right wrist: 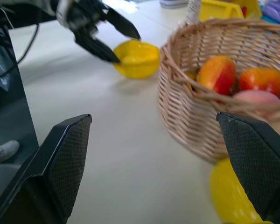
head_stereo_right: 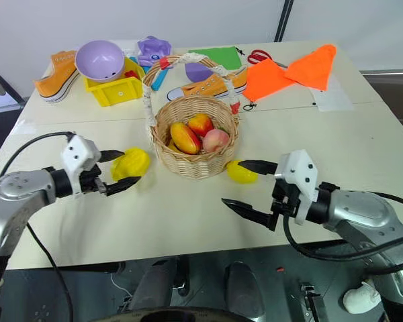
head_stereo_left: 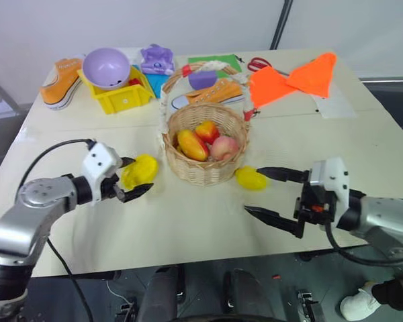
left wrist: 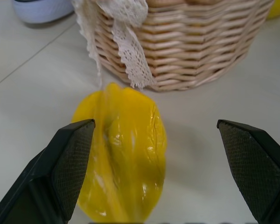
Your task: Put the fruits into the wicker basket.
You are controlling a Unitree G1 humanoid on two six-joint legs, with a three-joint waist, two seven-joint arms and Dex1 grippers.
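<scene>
The larger ridged yellow fruit (head_stereo_left: 142, 168) lies on the table just left of the wicker basket (head_stereo_left: 201, 171). My left gripper (head_stereo_left: 143, 173) is open with its fingers on either side of this fruit, which sits close to one finger (left wrist: 70, 158). The smaller smooth yellow fruit (head_stereo_left: 250, 178) lies against the basket's right foot. My right gripper (head_stereo_left: 252, 190) is open in front of it, with the upper fingertip close to the fruit and nothing between the fingers. The basket's handle (head_stereo_right: 148, 94) arches up over its back.
The basket holds a mango (head_stereo_left: 191, 144), an apple (head_stereo_left: 207, 131) and a peach (head_stereo_left: 224, 147). Behind it are a sneaker (head_stereo_left: 215, 92), a yellow bin (head_stereo_left: 121, 97) with a purple bowl (head_stereo_left: 106, 67), an orange shoe (head_stereo_left: 62, 80), orange cloth (head_stereo_left: 292, 80) and scissors (head_stereo_left: 258, 64).
</scene>
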